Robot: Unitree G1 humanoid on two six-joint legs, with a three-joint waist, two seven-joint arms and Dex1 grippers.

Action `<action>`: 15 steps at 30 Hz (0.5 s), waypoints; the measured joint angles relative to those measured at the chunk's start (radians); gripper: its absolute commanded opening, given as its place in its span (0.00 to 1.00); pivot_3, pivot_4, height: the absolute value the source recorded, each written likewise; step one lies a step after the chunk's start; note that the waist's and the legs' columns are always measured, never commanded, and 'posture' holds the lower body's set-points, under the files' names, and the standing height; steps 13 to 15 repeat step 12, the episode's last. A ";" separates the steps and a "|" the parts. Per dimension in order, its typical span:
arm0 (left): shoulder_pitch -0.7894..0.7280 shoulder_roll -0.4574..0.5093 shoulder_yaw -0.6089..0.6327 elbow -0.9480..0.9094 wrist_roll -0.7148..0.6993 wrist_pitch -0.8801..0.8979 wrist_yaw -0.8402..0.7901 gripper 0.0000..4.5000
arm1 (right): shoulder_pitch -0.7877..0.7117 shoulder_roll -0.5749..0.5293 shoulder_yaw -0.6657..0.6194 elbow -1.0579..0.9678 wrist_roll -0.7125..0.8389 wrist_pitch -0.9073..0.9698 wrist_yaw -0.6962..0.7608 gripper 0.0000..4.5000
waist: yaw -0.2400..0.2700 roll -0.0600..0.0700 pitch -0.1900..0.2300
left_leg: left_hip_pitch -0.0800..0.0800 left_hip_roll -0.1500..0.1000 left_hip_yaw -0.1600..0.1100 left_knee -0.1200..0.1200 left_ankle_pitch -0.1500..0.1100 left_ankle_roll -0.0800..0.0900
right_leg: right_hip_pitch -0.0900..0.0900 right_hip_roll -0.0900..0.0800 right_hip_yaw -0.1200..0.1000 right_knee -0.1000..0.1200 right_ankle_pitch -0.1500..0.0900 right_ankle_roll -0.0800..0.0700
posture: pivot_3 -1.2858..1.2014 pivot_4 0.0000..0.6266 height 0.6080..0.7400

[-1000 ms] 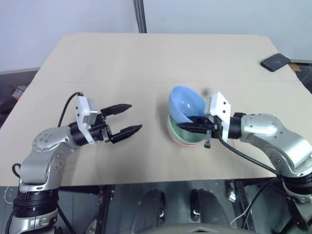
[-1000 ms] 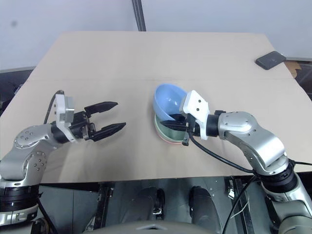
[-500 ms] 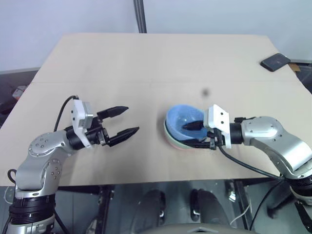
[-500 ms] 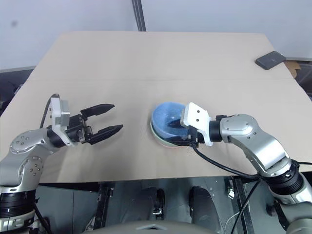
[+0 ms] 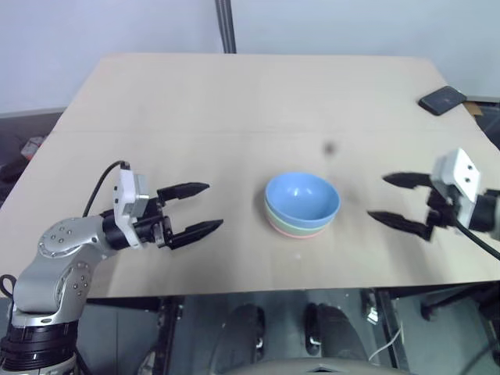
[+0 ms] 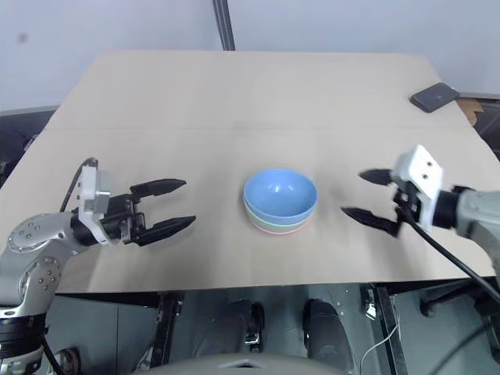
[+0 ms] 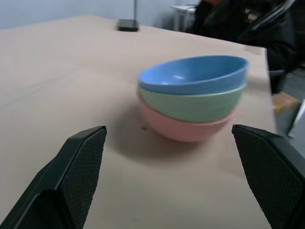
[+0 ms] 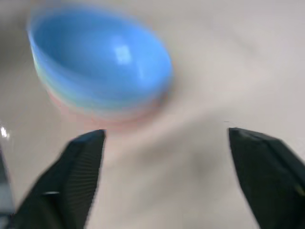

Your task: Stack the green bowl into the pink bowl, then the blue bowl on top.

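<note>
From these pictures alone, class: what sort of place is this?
Probably a robot test lab: a plain tan tabletop bearing three stacked small plastic bowls, sky-blue on mint-green on salmon-pink, against a bare pale wall.

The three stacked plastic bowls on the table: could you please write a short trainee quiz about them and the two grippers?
1. True or false: the small round sky-blue plastic bowl sits at the top of the stack.
2. Which bowl rests directly on the tan table? A) pale mint-green plastic bowl B) salmon-pink plastic bowl C) blue
3. Fill in: the left gripper and right gripper are both ____.

Key: 1 true; 2 B; 3 open, each apart from the stack.
</note>
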 measured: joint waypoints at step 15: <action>0.212 0.090 0.135 -0.096 -0.003 0.026 0.009 1.00 | 0.226 -0.020 -0.241 0.138 -0.003 -0.191 0.227 0.97 | 0.003 0.000 0.000 | 0.000 0.001 -0.001 0.000 -0.003 0.003 | 0.001 -0.003 0.000 -0.002 0.000 0.000 | 0.52 0.24 0.99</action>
